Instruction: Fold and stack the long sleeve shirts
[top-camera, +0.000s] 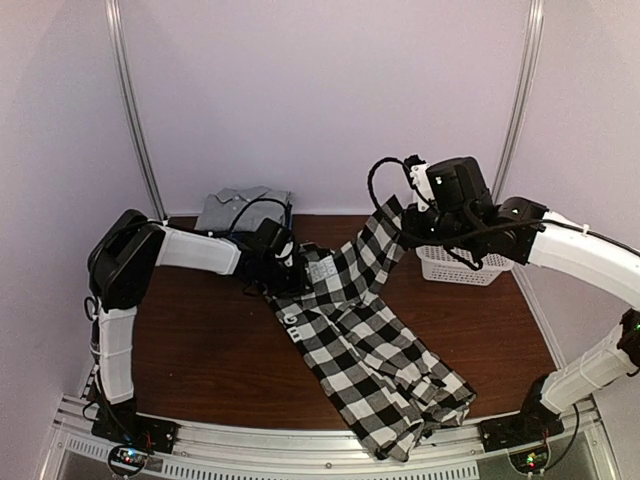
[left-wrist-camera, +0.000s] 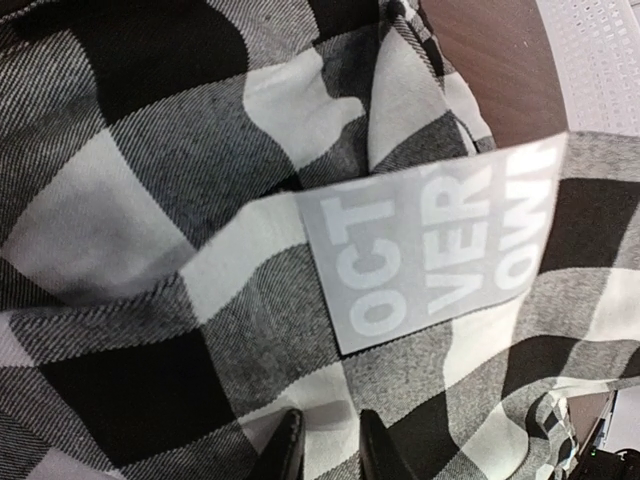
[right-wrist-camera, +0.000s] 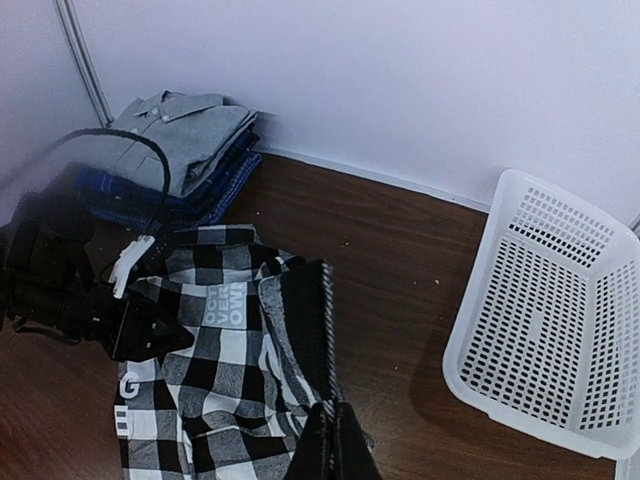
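One grip holds the shirt (top-camera: 370, 340): left gripper (left-wrist-camera: 330, 455) is part open over cloth just short of the label (left-wrist-camera: 440, 240); right gripper (right-wrist-camera: 335, 440) is clamped on a raised fold, body trailing below. Best to pull apart evenly once both grip, holding it taut.

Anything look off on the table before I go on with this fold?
Yes: the checked shirt lies diagonally, and its near end is bunched up and overhangs the front rail. The folded stack at the back left and the basket look tidy.
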